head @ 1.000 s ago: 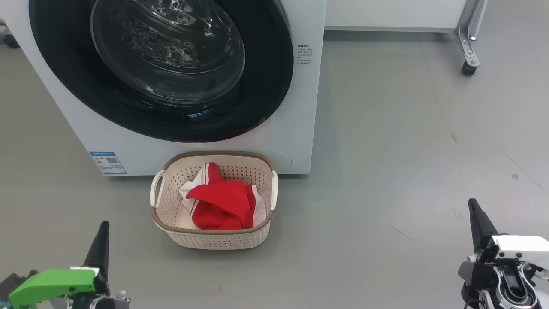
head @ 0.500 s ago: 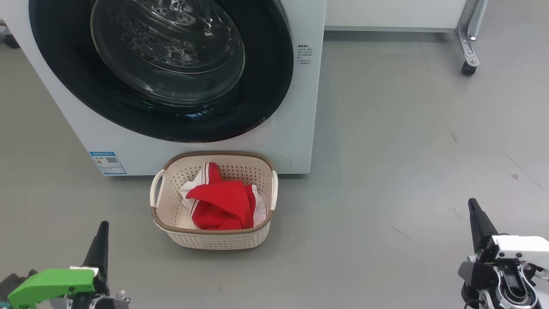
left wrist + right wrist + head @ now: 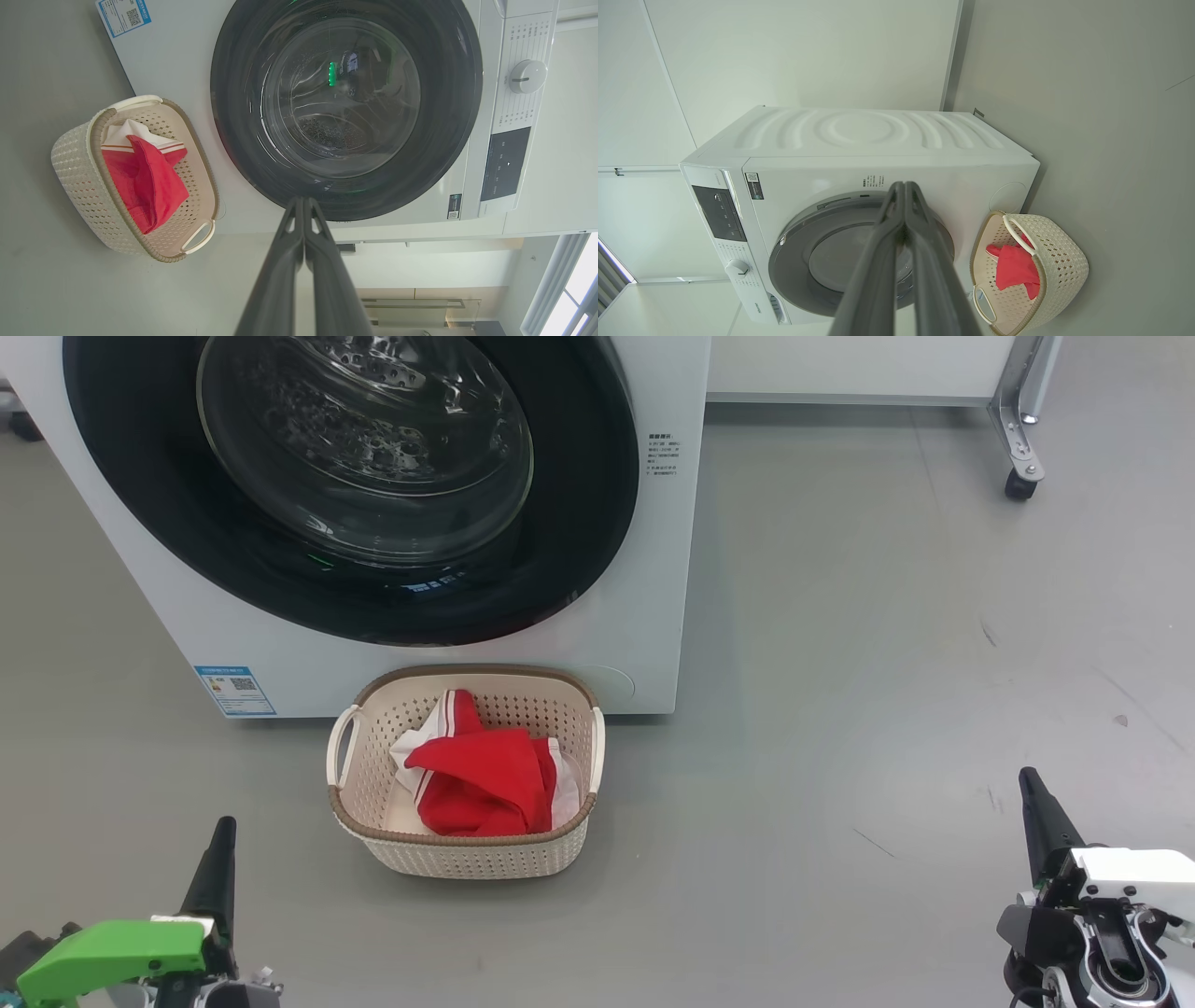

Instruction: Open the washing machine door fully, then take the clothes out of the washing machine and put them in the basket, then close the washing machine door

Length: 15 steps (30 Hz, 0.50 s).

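Where left wrist looks, the washing machine (image 3: pixel 177 70) bears a dial (image 3: pixel 527 76).

The head camera looks steeply down from close in at the washing machine (image 3: pixel 658 616) front and the basket (image 3: pixel 467 859) on the floor (image 3: pixel 887 663). The left wrist camera, rolled sideways, squarely faces the washing machine door (image 3: pixel 345 107). The right wrist camera, rolled the other way, stands farther back, off to one side. All three share door and basket.
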Tool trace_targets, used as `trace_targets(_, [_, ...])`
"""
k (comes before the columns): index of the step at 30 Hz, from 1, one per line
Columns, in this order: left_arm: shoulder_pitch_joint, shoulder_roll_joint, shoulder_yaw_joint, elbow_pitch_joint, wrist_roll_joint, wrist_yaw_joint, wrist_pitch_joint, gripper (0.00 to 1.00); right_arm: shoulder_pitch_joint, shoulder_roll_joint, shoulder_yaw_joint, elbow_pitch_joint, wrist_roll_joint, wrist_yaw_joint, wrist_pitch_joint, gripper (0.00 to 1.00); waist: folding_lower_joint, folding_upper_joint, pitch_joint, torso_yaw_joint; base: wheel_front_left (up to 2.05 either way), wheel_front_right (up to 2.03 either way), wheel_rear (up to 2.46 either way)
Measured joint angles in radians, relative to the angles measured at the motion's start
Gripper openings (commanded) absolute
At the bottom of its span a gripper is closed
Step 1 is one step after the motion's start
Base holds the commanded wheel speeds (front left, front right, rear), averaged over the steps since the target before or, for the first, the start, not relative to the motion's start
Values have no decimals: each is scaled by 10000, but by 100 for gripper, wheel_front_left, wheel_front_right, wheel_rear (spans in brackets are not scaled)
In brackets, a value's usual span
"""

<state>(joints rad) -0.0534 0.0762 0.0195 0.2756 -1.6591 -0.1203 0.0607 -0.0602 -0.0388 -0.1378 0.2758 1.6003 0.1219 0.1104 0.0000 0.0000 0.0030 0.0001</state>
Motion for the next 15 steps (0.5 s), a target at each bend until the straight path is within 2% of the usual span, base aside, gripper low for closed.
trace_targets(15, [0, -2, 19, -8, 2, 0, 2, 0, 0, 0, 0, 0, 0, 0, 0, 0, 0, 0, 0, 0, 0, 0, 0])
